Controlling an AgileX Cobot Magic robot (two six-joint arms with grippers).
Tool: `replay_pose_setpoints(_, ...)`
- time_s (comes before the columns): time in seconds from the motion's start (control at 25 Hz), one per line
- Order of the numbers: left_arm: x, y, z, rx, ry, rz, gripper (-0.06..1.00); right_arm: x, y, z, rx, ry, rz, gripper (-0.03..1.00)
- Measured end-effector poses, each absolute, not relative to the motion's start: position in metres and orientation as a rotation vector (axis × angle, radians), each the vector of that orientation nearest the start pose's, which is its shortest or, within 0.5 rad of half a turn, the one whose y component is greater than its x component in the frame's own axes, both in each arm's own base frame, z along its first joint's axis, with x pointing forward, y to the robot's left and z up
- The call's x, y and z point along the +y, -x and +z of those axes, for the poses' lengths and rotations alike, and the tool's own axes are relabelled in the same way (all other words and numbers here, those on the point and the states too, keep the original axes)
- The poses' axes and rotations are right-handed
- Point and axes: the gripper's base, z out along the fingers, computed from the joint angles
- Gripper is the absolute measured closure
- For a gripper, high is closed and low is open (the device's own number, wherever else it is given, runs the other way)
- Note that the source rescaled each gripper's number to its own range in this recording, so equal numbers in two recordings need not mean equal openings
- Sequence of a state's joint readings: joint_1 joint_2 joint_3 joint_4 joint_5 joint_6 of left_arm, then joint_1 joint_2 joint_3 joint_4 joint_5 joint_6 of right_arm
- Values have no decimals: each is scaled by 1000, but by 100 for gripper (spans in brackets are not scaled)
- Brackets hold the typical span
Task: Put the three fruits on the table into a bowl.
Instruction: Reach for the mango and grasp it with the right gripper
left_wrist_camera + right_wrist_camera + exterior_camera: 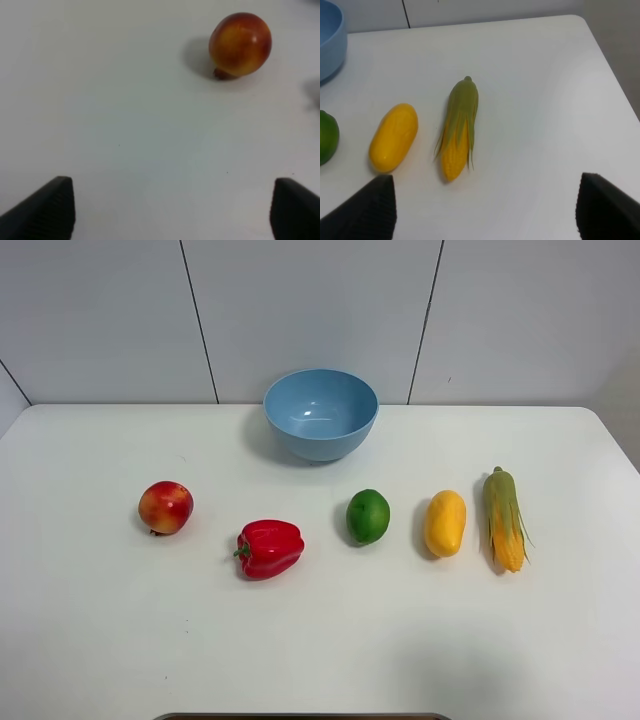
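**Three fruits on the bench, none picked up yet**

The left jaws and the right jaws both hang released over the bench (320,640), holding nothing. Ahead lies the row: apple (166,507), pepper (269,548), lime (368,516), mango (445,523), corn (504,519). I'd send the left arm down square over the apple. The right should take the mango across its narrow width, keeping clear of the corn just beside it. The bowl (321,445) stands empty at the back.

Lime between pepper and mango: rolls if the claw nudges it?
Likely yes: the lime looks nearly round and sits free on the flat table, so a nudge probably sets it rolling. Its skin looks smooth, so a shallow pinch may slip.
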State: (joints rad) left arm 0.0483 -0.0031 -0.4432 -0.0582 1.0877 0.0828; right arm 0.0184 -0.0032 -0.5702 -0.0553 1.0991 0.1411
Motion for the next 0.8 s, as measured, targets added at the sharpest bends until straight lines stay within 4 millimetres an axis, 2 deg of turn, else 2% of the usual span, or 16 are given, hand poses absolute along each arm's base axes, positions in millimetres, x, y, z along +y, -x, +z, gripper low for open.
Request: replay_pose_setpoints(0.8, -5, 0, 259, 2123, -38, 7, 78, -5, 16, 293, 2004, -129, 36, 59)
